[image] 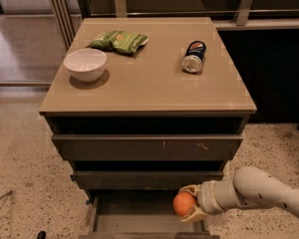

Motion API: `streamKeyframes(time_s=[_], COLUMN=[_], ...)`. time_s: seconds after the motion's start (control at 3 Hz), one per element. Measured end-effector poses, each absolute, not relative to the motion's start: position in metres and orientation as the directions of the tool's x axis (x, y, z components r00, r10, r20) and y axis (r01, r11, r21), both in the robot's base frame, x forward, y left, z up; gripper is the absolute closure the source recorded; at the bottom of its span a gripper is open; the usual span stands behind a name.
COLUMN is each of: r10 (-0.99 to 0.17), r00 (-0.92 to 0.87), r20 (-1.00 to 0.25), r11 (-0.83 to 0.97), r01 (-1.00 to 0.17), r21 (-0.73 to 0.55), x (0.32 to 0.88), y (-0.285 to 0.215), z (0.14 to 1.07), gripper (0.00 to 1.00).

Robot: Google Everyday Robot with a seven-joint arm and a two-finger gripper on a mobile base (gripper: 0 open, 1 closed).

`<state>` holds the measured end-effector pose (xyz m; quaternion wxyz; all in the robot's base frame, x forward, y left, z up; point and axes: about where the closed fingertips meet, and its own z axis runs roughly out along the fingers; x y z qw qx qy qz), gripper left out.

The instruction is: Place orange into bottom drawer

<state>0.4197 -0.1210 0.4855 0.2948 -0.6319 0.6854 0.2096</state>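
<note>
The orange point(184, 203) is round and bright, held in my gripper point(190, 204), which is shut on it. The gripper comes in from the right on a pale arm and holds the orange just above the right side of the bottom drawer point(139, 222). That drawer is pulled open at the foot of the cabinet, a shallow grey-brown tray whose front runs out of the bottom of the view. The inside that shows holds nothing.
On the cabinet top point(149, 91) stand a white bowl point(85, 64), a green snack bag point(119, 41) and a can lying on its side point(194, 57). Above the open drawer are the middle drawer front point(147, 179) and the wider scratched one point(147, 147). Speckled floor surrounds the cabinet.
</note>
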Motion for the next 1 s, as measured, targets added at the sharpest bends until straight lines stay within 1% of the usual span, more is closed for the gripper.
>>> streamKeyframes(time_s=[0.33, 0.67, 1.0], r10=[-0.743, -0.744, -0.73], r00=[-0.028, 0.001, 0.05], r20=[-0.669, -0.668, -0.681], r11=[0.113, 0.087, 0.042], r01=[-0.99, -0.991, -0.992], r21=[-0.085, -0.098, -0.118], x=[0.42, 0.418, 0.421], y=[-0.121, -0.113, -0.09], z=[0.486, 0.461, 0.398], gripper=[1.0, 1.0, 1.0])
